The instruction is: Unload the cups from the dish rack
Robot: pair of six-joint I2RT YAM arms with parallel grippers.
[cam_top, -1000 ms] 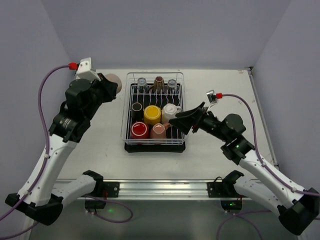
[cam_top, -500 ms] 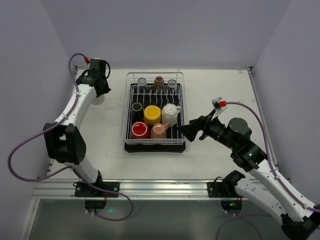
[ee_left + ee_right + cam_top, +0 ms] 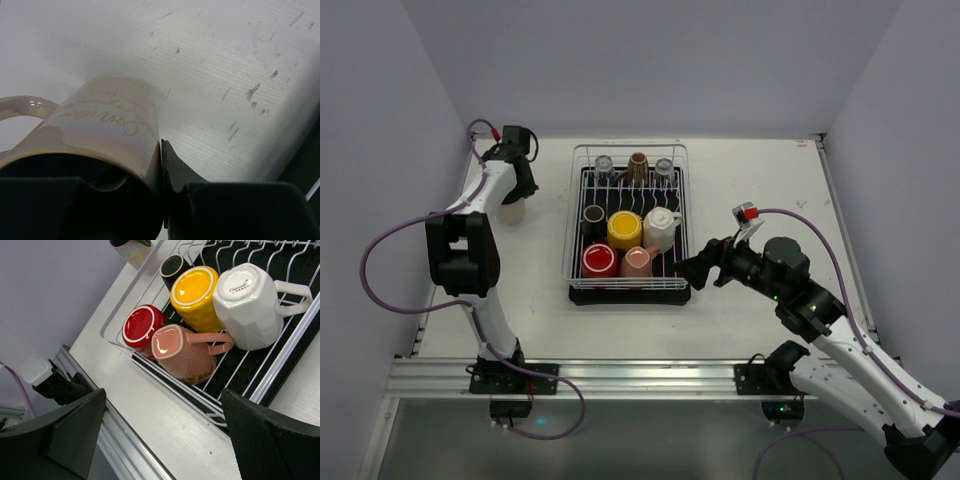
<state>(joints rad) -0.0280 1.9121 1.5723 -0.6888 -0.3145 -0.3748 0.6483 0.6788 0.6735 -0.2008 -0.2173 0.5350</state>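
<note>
Since a second ago the left arm has swung out to the left edge of the tabletop (image 3: 770,180) and the right arm has drawn back from over the dish rack (image 3: 625,290). Nearest, one aluminium rail (image 3: 640,375) runs along the near edge. Just beyond it, off the rack's near-right corner, the right gripper (image 3: 163,400) hangs with nothing in it, its two matte black fingers (image 3: 65,430) spread wide. The rack's white wire wall stands between the gripper and the cups. The rack, a rectangle of thin wire on a black tray, sits mid-tabletop and holds eight cups. In the near row there are two, a glossy red cup (image 3: 142,327) and a dimpled pink cup (image 3: 187,352). Both are tipped base-up, and the pink cup's handle reaches toward the white mug. The middle row has three: a small black cup (image 3: 174,266), a knobbly yellow cup (image 3: 197,295) and a faceted white mug (image 3: 247,305) with its handle toward the rack's right side. In the far row one brown cup (image 3: 638,165) stands between two clear glasses (image 3: 605,163), among the prongs. The ninth, a pearly cream mug (image 3: 100,130) with script lettering, is near the left edge toward the far-left corner. The left gripper (image 3: 160,170) pinches its rim, one finger inside and one outside. Whether its base touches the scratched white surface cannot be told. One purple cable (image 3: 380,270) loops beside that arm.
</note>
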